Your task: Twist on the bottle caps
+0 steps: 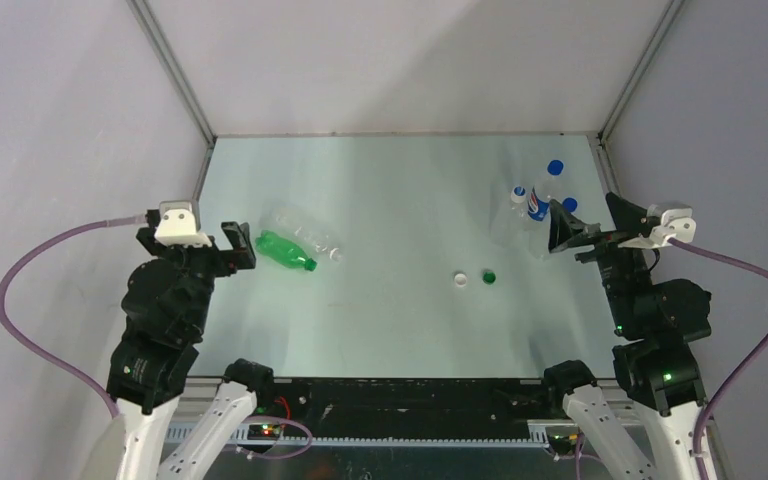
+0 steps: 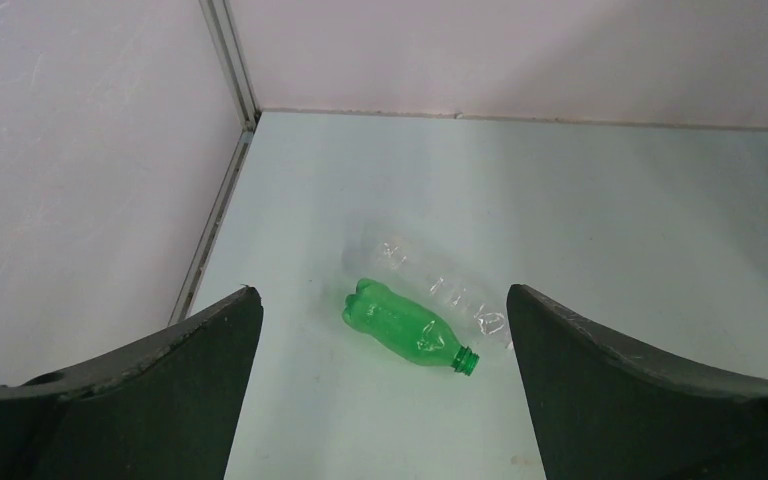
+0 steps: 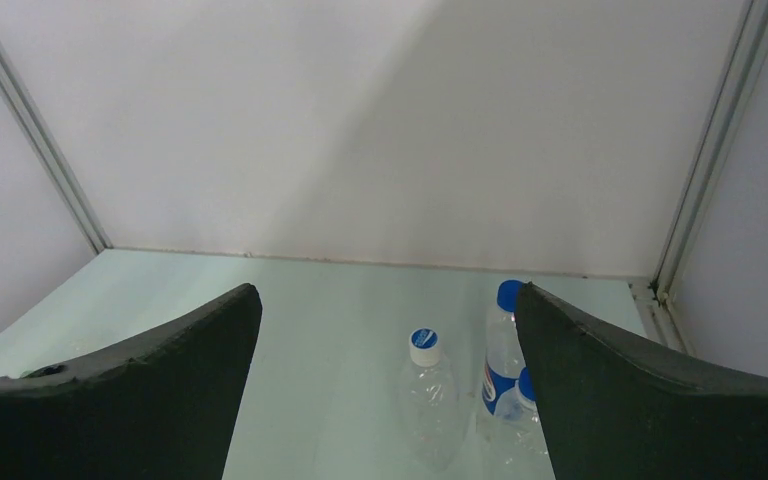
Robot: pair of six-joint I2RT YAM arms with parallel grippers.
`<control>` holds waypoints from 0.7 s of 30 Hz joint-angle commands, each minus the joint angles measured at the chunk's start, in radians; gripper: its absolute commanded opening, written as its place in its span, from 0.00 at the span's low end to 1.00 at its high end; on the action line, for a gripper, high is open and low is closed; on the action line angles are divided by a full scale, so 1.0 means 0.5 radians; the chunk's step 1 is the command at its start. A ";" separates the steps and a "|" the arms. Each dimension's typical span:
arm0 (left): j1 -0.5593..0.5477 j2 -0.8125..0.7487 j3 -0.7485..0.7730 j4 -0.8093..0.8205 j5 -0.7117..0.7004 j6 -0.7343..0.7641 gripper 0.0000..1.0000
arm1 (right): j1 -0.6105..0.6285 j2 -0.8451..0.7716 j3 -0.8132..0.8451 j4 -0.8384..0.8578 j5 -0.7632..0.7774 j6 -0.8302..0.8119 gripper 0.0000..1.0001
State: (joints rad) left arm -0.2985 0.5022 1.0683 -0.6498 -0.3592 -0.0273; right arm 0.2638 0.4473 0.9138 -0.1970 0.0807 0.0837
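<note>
Necks open and aimed at 4 o'clock in the top view, the green bottle (image 1: 286, 250) and the clear bottle (image 1: 310, 234) lie on their sides at the table's (image 1: 400, 180) 9 o'clock. Their long axes are parallel, running from 10 to 4. The clear one lies just beside the green one's 12 o'clock flank.

The white cap (image 1: 460, 279) and dark green cap (image 1: 489, 276) sit loose at 4 o'clock, side by side but apart. The left gripper (image 2: 382, 293) is spread wide near the bottles. The right gripper (image 3: 388, 290) is also spread wide, facing the upright blue-capped bottles (image 1: 517, 218).
</note>
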 commanded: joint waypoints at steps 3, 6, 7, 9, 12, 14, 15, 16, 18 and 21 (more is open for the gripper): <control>0.014 0.069 0.006 -0.060 0.051 0.036 1.00 | -0.003 -0.013 0.081 -0.074 -0.068 0.022 0.99; 0.014 0.144 0.009 -0.106 0.083 0.140 1.00 | -0.003 -0.016 0.081 -0.093 -0.112 0.029 0.99; 0.013 0.163 0.007 -0.126 0.099 0.189 1.00 | -0.004 -0.021 0.081 -0.106 -0.132 0.037 0.99; 0.014 0.238 0.011 -0.163 0.131 0.260 1.00 | -0.006 -0.027 0.080 -0.129 -0.166 0.047 0.99; 0.014 0.408 0.023 -0.217 0.194 0.359 1.00 | -0.004 -0.040 0.081 -0.164 -0.210 0.056 0.99; 0.014 0.537 0.038 -0.256 0.221 0.453 1.00 | -0.003 -0.051 0.081 -0.187 -0.234 0.059 0.99; 0.014 0.583 0.063 -0.296 0.223 0.519 1.00 | -0.003 -0.054 0.081 -0.193 -0.239 0.059 0.99; 0.014 0.683 0.077 -0.316 0.220 0.553 1.00 | -0.005 -0.062 0.081 -0.201 -0.244 0.061 0.99; 0.012 0.830 0.099 -0.357 0.209 0.674 1.00 | -0.003 -0.074 0.078 -0.211 -0.262 0.067 0.99; 0.000 1.107 0.134 -0.368 0.143 0.859 1.00 | -0.006 -0.086 0.079 -0.226 -0.294 0.085 0.99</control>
State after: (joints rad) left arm -0.2985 0.9371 1.0874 -0.7979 -0.2764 0.2527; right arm 0.2638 0.4152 0.9211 -0.3012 -0.0307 0.1062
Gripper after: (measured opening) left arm 0.996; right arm 0.992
